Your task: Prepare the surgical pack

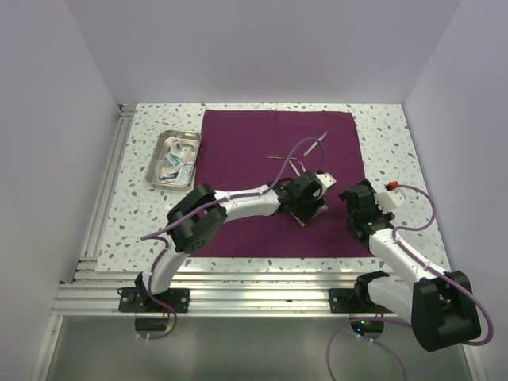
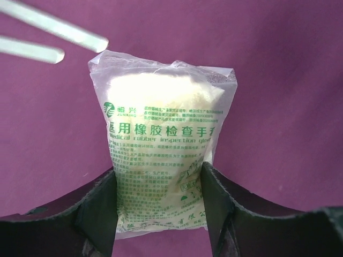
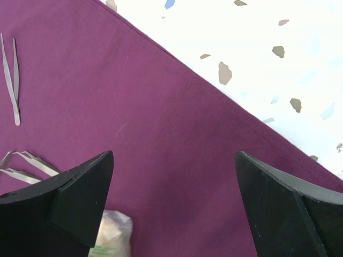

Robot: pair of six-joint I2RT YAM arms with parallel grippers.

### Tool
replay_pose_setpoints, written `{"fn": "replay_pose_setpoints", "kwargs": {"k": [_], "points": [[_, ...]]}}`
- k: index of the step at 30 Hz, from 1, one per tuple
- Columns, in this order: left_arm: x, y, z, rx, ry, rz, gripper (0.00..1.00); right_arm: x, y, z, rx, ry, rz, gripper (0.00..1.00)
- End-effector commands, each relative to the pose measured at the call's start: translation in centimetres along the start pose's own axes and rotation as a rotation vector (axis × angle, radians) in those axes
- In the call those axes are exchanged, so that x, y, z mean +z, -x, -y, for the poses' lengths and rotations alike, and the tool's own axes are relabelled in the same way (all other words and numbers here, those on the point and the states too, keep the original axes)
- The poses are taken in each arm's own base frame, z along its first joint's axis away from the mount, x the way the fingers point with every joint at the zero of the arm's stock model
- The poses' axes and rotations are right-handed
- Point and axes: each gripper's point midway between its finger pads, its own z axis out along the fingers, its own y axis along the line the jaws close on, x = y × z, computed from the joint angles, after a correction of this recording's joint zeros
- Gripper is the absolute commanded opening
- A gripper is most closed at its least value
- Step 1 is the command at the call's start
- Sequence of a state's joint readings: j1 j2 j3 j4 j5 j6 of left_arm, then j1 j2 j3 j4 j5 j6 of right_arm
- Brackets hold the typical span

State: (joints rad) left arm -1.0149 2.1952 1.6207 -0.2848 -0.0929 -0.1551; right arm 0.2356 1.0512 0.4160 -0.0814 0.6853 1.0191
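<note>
Surgical pack (image 1: 238,143) — a purple cloth lying flat and unfolded at the centre of the speckled table (image 1: 385,143). The steel tray (image 1: 156,155) stands off the cloth at its far left edge, with white sachets (image 1: 176,163) inside; tweezers (image 1: 298,159) lie loose on the cloth. Left gripper (image 2: 159,179), partly open, flanks a glove packet (image 2: 161,107) mid-cloth, fingers at its sides — a firm hold cannot be told. Right gripper (image 3: 174,160) spread wide, empty, over the cloth's right side. Judged an early stage: tray not on the cloth, no fold made
</note>
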Motion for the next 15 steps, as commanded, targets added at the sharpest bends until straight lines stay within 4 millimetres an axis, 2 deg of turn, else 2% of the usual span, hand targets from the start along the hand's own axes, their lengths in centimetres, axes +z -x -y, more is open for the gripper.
{"fn": "replay_pose_setpoints", "kwargs": {"k": [1, 2, 3, 4, 5, 6, 7, 8, 10, 11, 12, 13, 15], "points": [[-3.9, 3.2, -2.9, -0.111, 0.059, 0.074, 0.61, 0.0, 0.8, -0.5, 0.025, 0.021, 0.035, 0.99], [-4.1, 2.8, -3.6, -0.128, 0.068, 0.069, 0.59, 0.0, 0.8, -0.5, 0.026, 0.020, 0.036, 0.99], [-4.6, 3.0, -5.2, -0.168, 0.088, 0.076, 0.58, 0.0, 0.8, -0.6, 0.025, 0.022, 0.035, 0.99], [-5.6, 3.7, -5.9, -0.186, 0.091, 0.102, 0.58, 0.0, 0.7, -0.6, 0.022, 0.022, 0.032, 0.99], [-6.0, 3.1, -7.6, -0.218, 0.112, 0.097, 0.58, 0.0, 0.7, -0.6, 0.027, 0.024, 0.032, 0.99], [-7.2, 3.9, -8.6, -0.238, 0.120, 0.133, 0.57, 0.0, 0.7, -0.6, 0.025, 0.022, 0.031, 0.99], [-7.7, 3.8, -9.5, -0.252, 0.129, 0.140, 0.57, 0.0, 0.6, -0.6, 0.020, 0.022, 0.029, 0.99], [-8.2, 3.0, -11.8, -0.283, 0.182, 0.135, 0.57, 0.1, 0.6, -0.6, 0.022, 0.022, 0.028, 0.99], [-10.0, 3.2, -14.4, -0.320, 0.235, 0.156, 0.57, 0.1, 0.5, -0.7, 0.019, 0.023, 0.025, 0.99], [-10.6, 2.4, -17.1, -0.364, 0.272, 0.153, 0.57, 0.1, 0.6, -0.7, 0.020, 0.022, 0.026, 0.99], [-11.3, 2.1, -18.6, -0.398, 0.289, 0.161, 0.57, 0.1, 0.5, -0.7, 0.019, 0.023, 0.023, 0.99], [-12.5, 1.5, -21.4, -0.454, 0.322, 0.176, 0.56, 0.2, 0.3, -0.7, 0.017, 0.024, 0.020, 0.99], [-14.5, 1.1, -24.5, -0.512, 0.380, 0.201, 0.56, 0.3, 0.3, -0.8, 0.012, 0.027, 0.017, 0.99]]}}
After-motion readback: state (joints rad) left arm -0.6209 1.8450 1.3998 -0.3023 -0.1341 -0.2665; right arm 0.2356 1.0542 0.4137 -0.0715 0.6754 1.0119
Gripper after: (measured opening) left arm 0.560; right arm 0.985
